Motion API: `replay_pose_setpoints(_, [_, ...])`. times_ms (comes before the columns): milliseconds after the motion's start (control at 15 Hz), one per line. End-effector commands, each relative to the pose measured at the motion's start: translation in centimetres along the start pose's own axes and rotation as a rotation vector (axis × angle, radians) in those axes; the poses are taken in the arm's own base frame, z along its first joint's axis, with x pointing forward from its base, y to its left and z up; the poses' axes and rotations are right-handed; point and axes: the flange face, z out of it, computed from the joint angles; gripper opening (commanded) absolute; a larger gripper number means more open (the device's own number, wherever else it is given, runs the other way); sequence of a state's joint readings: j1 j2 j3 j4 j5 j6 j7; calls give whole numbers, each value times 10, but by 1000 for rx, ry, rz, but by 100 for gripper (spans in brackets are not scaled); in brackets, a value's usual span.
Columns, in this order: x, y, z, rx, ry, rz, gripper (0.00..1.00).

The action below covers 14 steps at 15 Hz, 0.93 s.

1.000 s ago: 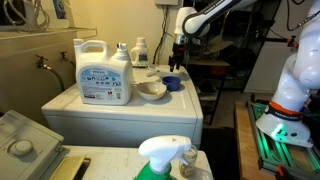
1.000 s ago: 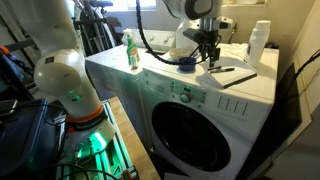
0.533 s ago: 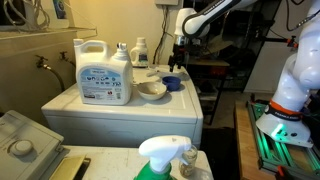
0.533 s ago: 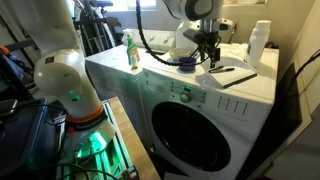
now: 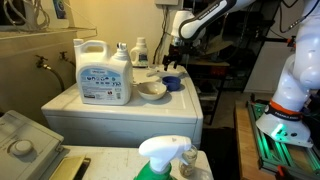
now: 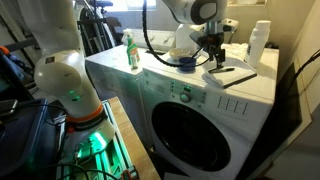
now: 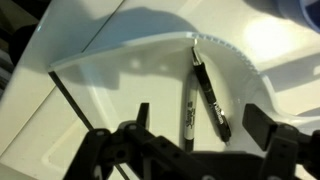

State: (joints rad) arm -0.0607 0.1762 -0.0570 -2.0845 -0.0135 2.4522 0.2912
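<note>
My gripper is open and empty, its two fingers spread either side of two black markers. One marker has a white label, the other marker lies angled beside it. Both rest on a rimmed white tray on the white washing machine top. In both exterior views the gripper hangs just above the tray, beside a blue cup.
A large white detergent jug and a white bowl stand near the cup. A green spray bottle stands at one corner, a white bottle near the wall. The robot base stands beside the machine.
The gripper has shifted slightly away from the blue cup and over the tray with the markers. Nothing else has moved.
</note>
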Motion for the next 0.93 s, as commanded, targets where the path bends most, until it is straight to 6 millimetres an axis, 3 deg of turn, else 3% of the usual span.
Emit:
replay_pose_setpoints(0, [12, -3, 27, -87, 39, 37, 77])
replay_pose_setpoints(67, [15, -4, 34, -100, 42, 54, 66])
replay_pose_setpoints(200, [17, -6, 47, -108, 27, 68, 55])
replay_pose_setpoints(267, [18, -7, 55, -101, 9, 70, 37])
replay_pose_setpoints(400, [21, -8, 60, -96, 2, 73, 21])
replay_pose_setpoints(600, [25, -10, 45, -77, 19, 84, 1])
replay_pose_setpoints(867, [21, -5, 16, -60, 30, 78, 3])
